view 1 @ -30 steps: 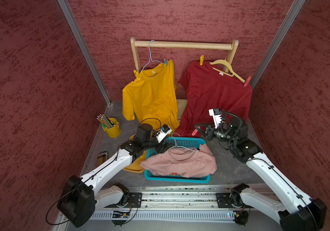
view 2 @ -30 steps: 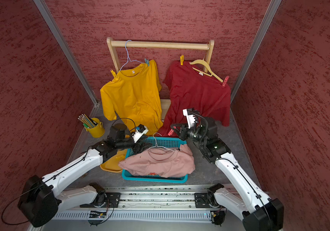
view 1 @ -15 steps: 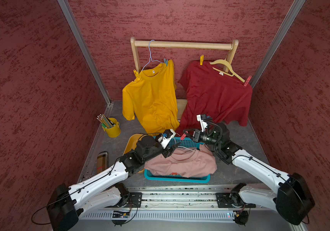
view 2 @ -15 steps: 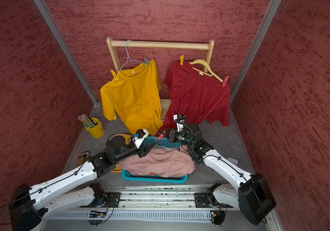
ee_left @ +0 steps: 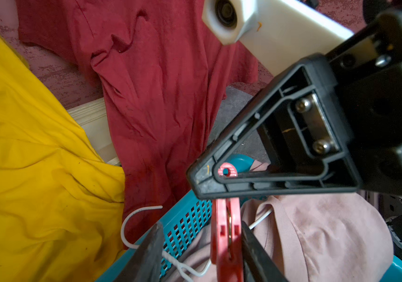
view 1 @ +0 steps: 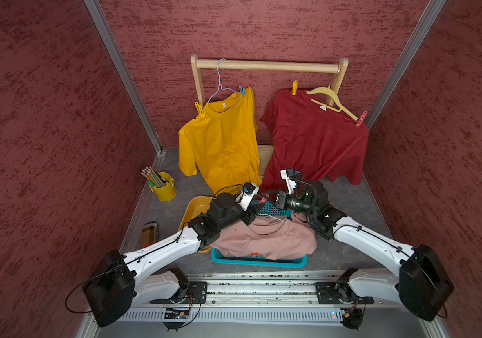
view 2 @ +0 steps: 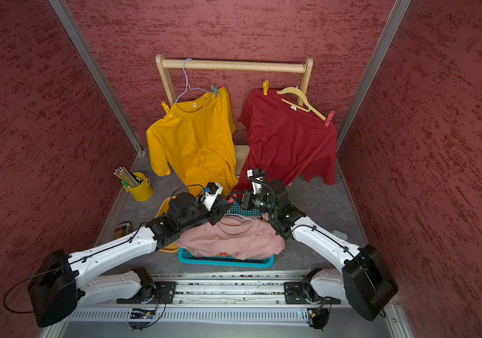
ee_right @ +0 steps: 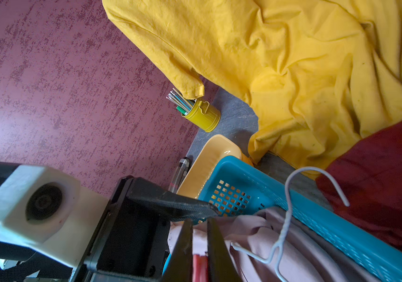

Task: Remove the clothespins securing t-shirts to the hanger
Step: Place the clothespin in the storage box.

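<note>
Within the last second both arms have swung inward to meet above the 12 o'clock rim of the teal basket [view 1: 258,261], where the right jaws stay clenched on a red clothespin [ee_left: 225,234]. The left jaws have narrowed around its free end but are not yet clamped; one side stands clear. It looks like a handover, with four more clothespins [view 1: 294,87] left on the t-shirts [view 1: 313,137] hanging at 12 o'clock.

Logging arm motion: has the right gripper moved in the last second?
Yes. The right gripper, shut on the red clothespin, has moved along the teal basket's far rim, from its right corner toward the middle.
</note>
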